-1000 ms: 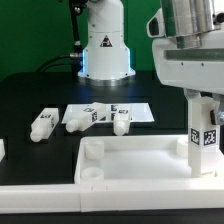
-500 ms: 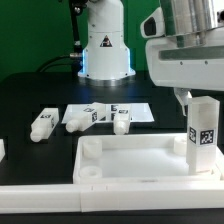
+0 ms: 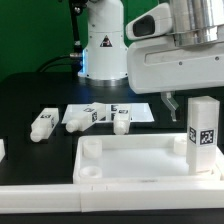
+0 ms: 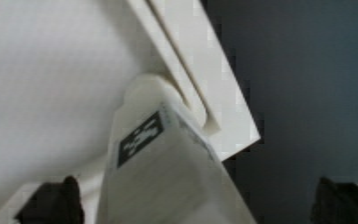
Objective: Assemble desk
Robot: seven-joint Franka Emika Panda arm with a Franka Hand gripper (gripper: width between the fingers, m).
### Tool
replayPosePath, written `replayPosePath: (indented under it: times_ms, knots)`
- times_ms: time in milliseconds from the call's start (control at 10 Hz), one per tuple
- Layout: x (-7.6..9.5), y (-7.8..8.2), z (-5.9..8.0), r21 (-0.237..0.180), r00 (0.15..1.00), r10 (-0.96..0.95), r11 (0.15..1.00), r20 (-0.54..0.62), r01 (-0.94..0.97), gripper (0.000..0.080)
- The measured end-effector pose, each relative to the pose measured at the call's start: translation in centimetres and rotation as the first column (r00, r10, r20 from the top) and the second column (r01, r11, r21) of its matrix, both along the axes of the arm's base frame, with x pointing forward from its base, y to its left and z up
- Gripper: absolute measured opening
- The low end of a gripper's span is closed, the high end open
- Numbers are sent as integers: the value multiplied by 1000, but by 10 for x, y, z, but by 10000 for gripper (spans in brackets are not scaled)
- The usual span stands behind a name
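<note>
The white desk tabletop [image 3: 130, 149] lies rim-up at the front of the black table. One white tagged leg [image 3: 203, 123] stands upright in its corner at the exterior view's right. My gripper [image 3: 178, 106] hangs just above and to the exterior view's left of that leg, open and empty. In the wrist view the dark fingertips [image 4: 51, 200] stand wide apart on either side of the leg [image 4: 158, 150], not touching it, over the tabletop's rim [image 4: 202, 70]. Three loose legs [image 3: 41, 123] [image 3: 80, 118] [image 3: 121, 120] lie behind the tabletop.
The marker board [image 3: 142, 112] lies flat behind the tabletop, partly under the loose legs. The robot's white base [image 3: 105, 45] stands at the back. Round sockets [image 3: 92, 150] [image 3: 90, 172] show in the tabletop's corners at the exterior view's left.
My gripper has let go of the upright leg. The leg stays standing in its corner.
</note>
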State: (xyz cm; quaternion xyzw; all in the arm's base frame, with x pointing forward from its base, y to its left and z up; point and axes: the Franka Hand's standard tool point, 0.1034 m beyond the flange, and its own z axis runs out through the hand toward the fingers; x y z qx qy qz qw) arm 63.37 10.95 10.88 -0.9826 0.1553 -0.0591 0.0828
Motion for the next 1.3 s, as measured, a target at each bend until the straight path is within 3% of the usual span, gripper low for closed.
replayPosePath:
  times_ms: [100, 300, 400, 500, 600, 700, 900, 1100, 1300]
  knots:
    - [0, -3, 0, -57, 975, 219, 974, 22, -218, 649]
    - [0, -2, -2, -63, 970, 243, 968, 18, -241, 649]
    - [0, -3, -3, -61, 973, 231, 971, 17, -230, 526]
    - [0, -2, -3, -54, 981, 192, 980, 13, -191, 390]
    - [0, -3, -3, -40, 996, 91, 995, 4, -91, 390]
    - [1, -4, -3, -26, 1000, -28, 999, -4, 28, 286]
    - [1, -5, -3, -2, 966, -258, 966, -34, 258, 286]
    - [1, -4, -5, 7, 823, -559, 827, -102, 563, 286]
    - [3, -7, -5, 42, 531, -826, 534, -187, 845, 287]
